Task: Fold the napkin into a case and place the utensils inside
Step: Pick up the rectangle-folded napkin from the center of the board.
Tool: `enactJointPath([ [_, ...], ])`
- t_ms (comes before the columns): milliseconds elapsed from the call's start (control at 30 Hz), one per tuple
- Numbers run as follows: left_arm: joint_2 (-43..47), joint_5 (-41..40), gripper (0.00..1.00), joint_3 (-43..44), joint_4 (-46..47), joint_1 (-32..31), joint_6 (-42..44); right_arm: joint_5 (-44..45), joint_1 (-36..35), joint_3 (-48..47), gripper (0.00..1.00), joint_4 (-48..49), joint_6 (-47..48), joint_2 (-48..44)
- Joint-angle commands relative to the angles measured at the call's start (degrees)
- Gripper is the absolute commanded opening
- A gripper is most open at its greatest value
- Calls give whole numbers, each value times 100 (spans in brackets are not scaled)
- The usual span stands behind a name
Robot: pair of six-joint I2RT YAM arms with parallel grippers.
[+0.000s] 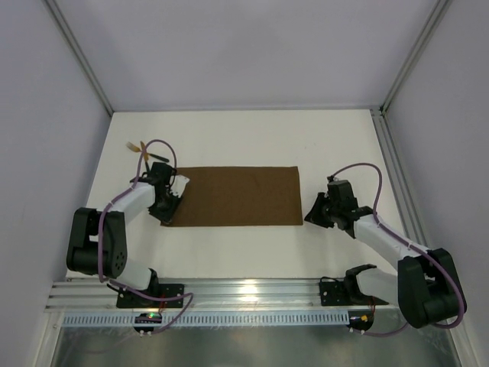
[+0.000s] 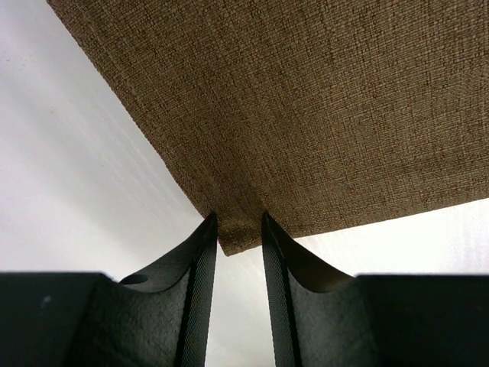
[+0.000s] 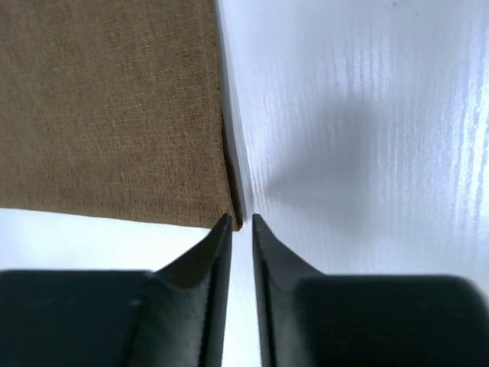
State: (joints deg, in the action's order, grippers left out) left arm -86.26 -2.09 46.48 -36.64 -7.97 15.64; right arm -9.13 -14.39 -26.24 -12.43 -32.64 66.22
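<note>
- Napkin (image 1: 233, 196) lies flat mid-desk (image 1: 229, 138) in the overhead view, a brown oblong with its long sides running left to right. The utensils (image 1: 143, 148) sit close together at the far left, too small to tell which is the fork. The left claw (image 1: 166, 210) is at the near-left corner and the right claw (image 1: 312, 215) is just beside the near-right one. The arm bodies cover the fingertips, so no grip can be read here.
- Left wrist view: the fingers (image 2: 200, 260) stand part-spread, straddling the very tip of the corner, with bare desk showing in the gap. Whether the pads touch the cloth is unclear. For a clean fold, I judge this claw should reach further onto the cloth and catch every layer before closing.
- Right wrist view: the fingers (image 3: 218, 252) are only a slit apart with nothing between them. The napkin corner lies at one fingertip, outside the gap. This claw likely needs to widen and move onto the corner. Both should then lift level and together so the edges land square. The layers cannot be counted, though a dark line along the cloth's edge hints at more than one.
</note>
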Motion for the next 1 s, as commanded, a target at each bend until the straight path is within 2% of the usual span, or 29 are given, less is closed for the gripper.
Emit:
enactJointPath([
  [0, 170, 59, 33, -34, 193, 32, 88, 148, 15, -320, 24, -401, 188, -346],
  [100, 302, 68, 34, -7, 105, 32, 97, 131, 15, -146, 33, -384, 39, -425],
  [367, 654, 156, 36, 45, -89, 32, 89, -439, 7, 216, 37, 152, -181, 14],
  [767, 593, -152, 37, -86, -27, 41, 124, -731, -169, 470, 37, 811, -541, 462],
  [967, 628, -134, 37, -95, -18, 41, 97, -819, -169, 558, 31, 1128, -708, 629],
])
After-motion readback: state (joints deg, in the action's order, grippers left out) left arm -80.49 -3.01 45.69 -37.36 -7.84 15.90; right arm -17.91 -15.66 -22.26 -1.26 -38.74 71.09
